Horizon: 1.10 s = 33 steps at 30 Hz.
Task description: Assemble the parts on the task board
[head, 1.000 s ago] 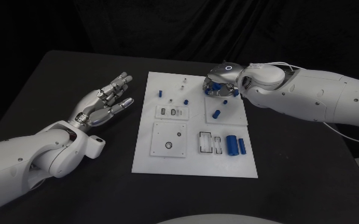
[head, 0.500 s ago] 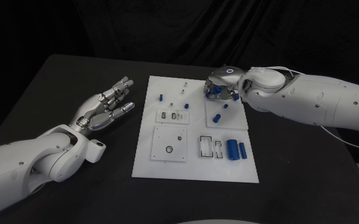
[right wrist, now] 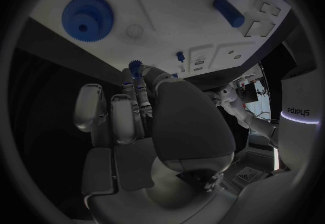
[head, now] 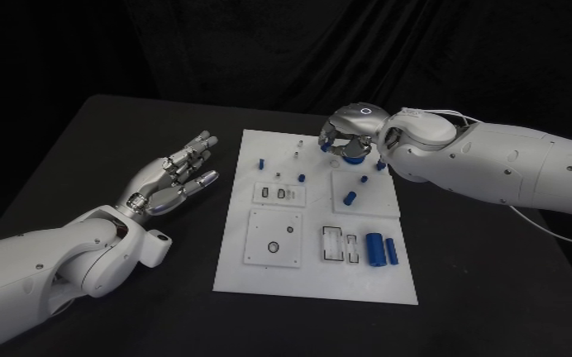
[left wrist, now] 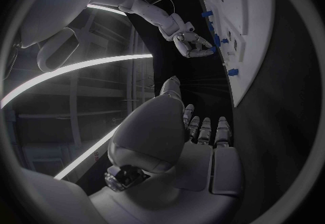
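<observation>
The white task board lies in the middle of the black table. My right hand hovers over its far right corner, fingers curled downward. In the right wrist view the fingertips pinch a small blue gear. A larger blue gear lies flat on the board, apart from the fingers, and shows under the hand as the blue gear. My left hand rests off the board's left side, fingers spread and holding nothing. The left wrist view has that hand, the board and the right hand.
Two blue cylinders lie side by side at the board's near right. A blue peg and a short blue piece sit on the right panel. Small blue pins stand near the far left. Bare black table surrounds the board.
The camera has shifted, so the whole scene sits lower. Relative to the board, my right hand has drawn up and toward the far edge. The left hand stays put.
</observation>
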Motion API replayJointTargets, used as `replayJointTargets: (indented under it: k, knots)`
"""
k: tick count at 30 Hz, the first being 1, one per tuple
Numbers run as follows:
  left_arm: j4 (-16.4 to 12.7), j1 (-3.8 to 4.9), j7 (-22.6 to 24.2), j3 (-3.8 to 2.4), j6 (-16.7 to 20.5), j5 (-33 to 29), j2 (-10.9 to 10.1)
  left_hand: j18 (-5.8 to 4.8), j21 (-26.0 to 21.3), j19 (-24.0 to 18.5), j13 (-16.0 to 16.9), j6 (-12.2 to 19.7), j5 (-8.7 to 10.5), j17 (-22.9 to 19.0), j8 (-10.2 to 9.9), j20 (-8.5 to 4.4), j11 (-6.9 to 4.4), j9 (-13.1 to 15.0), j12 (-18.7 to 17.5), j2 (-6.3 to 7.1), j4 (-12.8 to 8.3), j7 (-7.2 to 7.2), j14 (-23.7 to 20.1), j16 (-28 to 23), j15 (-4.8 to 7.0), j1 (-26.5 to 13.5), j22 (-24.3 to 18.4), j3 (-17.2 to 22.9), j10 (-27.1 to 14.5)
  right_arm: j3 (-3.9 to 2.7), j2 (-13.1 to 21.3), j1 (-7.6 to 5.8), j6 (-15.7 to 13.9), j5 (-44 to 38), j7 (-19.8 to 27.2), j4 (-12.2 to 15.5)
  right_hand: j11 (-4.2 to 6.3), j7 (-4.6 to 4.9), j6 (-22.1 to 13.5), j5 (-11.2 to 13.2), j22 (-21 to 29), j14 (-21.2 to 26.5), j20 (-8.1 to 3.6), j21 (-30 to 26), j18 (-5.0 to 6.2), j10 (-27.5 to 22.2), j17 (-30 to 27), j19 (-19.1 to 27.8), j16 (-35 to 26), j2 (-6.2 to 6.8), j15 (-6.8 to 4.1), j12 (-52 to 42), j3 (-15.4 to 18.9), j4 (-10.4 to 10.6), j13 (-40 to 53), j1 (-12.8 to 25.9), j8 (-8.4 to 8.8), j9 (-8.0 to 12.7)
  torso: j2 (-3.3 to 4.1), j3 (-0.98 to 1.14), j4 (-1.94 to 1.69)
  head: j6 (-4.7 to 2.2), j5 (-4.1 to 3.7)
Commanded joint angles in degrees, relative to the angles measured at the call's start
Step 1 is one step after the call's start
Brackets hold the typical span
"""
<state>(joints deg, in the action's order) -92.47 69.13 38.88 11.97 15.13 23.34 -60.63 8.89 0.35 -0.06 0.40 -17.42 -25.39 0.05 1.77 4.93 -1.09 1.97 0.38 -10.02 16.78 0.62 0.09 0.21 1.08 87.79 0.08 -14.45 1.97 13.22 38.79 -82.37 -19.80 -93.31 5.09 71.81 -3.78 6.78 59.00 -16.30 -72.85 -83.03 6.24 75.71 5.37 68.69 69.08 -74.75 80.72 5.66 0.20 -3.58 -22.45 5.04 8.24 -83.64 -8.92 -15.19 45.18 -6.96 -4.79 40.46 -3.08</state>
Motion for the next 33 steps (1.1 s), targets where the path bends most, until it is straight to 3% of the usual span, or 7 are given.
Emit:
replayJointTargets:
  k: [1,3,7,19,33]
  knots:
    - [-0.31,0.14,14.48,-0.03,-0.66,-0.62,0.03,1.04,-0.35,0.06,0.06,-0.34,-0.09,-0.05,0.21,0.46,0.49,0.04,0.07,-0.58,0.10,0.33,-0.09,-0.21,-0.46,-2.46,-0.08,-0.89,0.09,-0.15,-1.10,-0.16,-2.79,1.45,0.32,-1.29,-0.24,0.01,0.28,0.15,-0.13,-0.20,0.09,0.23,-0.75,0.38,0.10,-0.44,0.08,0.29,-0.10,-0.19,-0.02,-0.23,-0.05,-0.49,-0.20,-0.09,0.07,-0.02,-0.06,-0.25,-0.04]
    - [-0.33,0.14,14.64,-0.03,-0.84,-1.43,0.07,1.19,-0.34,0.07,0.08,-0.57,-0.10,-0.05,0.23,0.56,0.42,0.06,0.09,-1.43,0.11,0.24,-0.09,-0.21,-0.43,-5.36,-0.07,-1.66,0.22,-0.24,-2.05,-0.22,-2.53,2.26,0.44,-2.32,-0.29,0.06,0.23,0.13,-0.18,-0.24,0.10,0.26,-0.76,0.38,0.13,-0.49,0.10,0.30,-0.08,-0.14,-0.05,-0.24,-0.11,-0.50,-0.15,-0.11,0.09,-0.05,-0.15,-0.39,-0.20]
    - [-0.25,0.14,14.80,-0.03,-1.04,-2.48,0.16,1.23,-0.34,0.07,0.08,-0.59,-0.11,-0.05,0.22,0.61,0.51,0.06,0.09,-2.16,0.10,0.28,-0.09,-0.21,-0.43,-7.50,-0.07,-2.10,0.23,-0.34,-3.55,-0.26,-2.21,2.98,0.57,-4.01,-0.44,0.18,0.09,0.11,-0.20,-0.23,0.13,0.26,-0.77,0.32,0.01,-0.51,0.06,0.32,-0.01,-0.04,-0.10,-0.23,-0.23,-0.48,-0.02,-0.13,0.13,-0.09,-0.34,-0.54,-0.44]
    - [-0.08,0.14,14.94,-0.03,-1.40,-4.57,0.75,1.22,-0.30,0.11,0.10,-0.58,-0.11,-0.05,0.22,0.74,0.67,0.06,0.11,-2.65,0.08,0.41,-0.09,-0.21,-0.61,-8.32,-0.03,-2.14,0.31,-0.45,-7.57,-0.27,-0.74,3.51,0.76,-9.07,-0.68,0.27,-0.31,0.10,-0.21,-0.12,0.26,0.17,-0.77,-0.17,-0.33,-0.45,-0.09,0.37,0.20,0.16,-0.21,-0.11,-0.63,-0.35,0.34,-0.18,0.25,-0.07,-0.24,-0.50,-0.40]
    - [0.02,0.14,14.67,-0.03,-1.37,-4.73,0.86,1.22,-0.30,0.12,0.09,-0.74,-0.13,-0.05,0.24,0.79,0.72,0.07,0.10,-2.69,-0.01,0.49,-0.09,-0.21,-0.66,-8.28,-0.03,-2.09,0.29,-0.45,-9.32,-0.24,1.21,3.55,0.73,-10.60,-0.75,0.26,-0.59,0.12,-0.02,0.07,0.35,-0.08,-0.70,-0.56,-0.72,-0.21,-0.28,0.43,0.28,0.18,-0.22,0.08,-0.93,-0.12,0.60,-0.22,0.23,-0.13,-0.30,-0.47,-0.40]
